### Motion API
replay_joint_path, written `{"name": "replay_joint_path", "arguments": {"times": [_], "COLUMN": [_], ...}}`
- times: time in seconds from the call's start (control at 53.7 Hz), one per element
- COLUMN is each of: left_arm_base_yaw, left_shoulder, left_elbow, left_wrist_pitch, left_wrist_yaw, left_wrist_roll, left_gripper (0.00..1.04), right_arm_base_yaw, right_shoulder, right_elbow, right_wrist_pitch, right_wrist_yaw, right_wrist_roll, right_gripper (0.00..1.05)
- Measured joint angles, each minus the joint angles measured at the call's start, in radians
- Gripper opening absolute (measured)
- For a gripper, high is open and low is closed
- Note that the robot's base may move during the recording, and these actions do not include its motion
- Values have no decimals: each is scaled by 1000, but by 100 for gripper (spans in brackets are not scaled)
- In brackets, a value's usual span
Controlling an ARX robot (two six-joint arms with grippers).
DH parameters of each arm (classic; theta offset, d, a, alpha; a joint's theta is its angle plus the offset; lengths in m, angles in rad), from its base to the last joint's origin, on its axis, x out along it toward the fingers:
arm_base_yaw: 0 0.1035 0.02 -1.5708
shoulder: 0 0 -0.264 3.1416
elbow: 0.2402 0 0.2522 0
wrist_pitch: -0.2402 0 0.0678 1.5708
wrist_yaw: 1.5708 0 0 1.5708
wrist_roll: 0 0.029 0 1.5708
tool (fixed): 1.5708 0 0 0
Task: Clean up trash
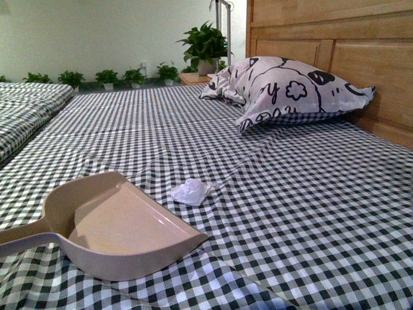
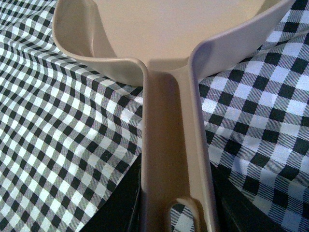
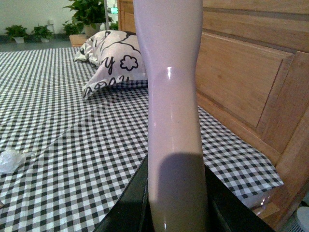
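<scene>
The trash (image 1: 191, 191), a small crumpled white wad, lies on the checked bedsheet just beyond the mouth of the beige dustpan (image 1: 122, 226). The wad also shows at the edge of the right wrist view as trash (image 3: 10, 160). My left gripper (image 2: 176, 212) is shut on the dustpan handle (image 2: 169, 159), its black fingers on either side of it. The dustpan rests on the sheet, mouth toward the wad. My right gripper (image 3: 176, 212) is shut on the brush handle (image 3: 171, 96), which stands pale and upright before the camera; the bristles are out of view. Neither gripper shows in the front view.
A black-and-white patterned pillow (image 1: 284, 90) leans against the wooden headboard (image 1: 361, 58) at the far right. Potted plants (image 1: 205, 45) line the back beside a small wooden stand. A folded checked quilt (image 1: 26, 110) lies at the left. The mattress edge (image 3: 260, 193) drops off near the headboard.
</scene>
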Motion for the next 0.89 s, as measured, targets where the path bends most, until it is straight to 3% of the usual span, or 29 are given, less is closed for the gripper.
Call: {"name": "replay_joint_path", "arguments": {"times": [0.447,0.484,0.54,0.615,0.764,0.894], "left_arm_base_yaw": [-5,-5,-6,-6,-6,-6], "left_shoulder": [0,0,-1,-1,-2,-2], "left_elbow": [-5,-5,-5,-5,-5,-5], "left_wrist_pitch": [1,1,1,1,1,1], "left_wrist_yaw": [-2,-2,-2,-2,-2,-2], "left_wrist_roll": [1,1,1,1,2,2], "left_gripper": [27,27,27,27,27,27], "right_arm_base_yaw": [-2,-28,-117,-211,-278,-280], "right_shoulder": [3,26,135,313,722,949], "right_elbow": [2,43,142,182,346,488], "right_wrist_pitch": [-8,-129,-327,-260,-3,54], "right_wrist_yaw": [-8,-81,-275,-433,-490,-495], "right_wrist_roll": [2,34,44,14,-90,-160], "right_gripper": [20,20,20,20,20,20]}}
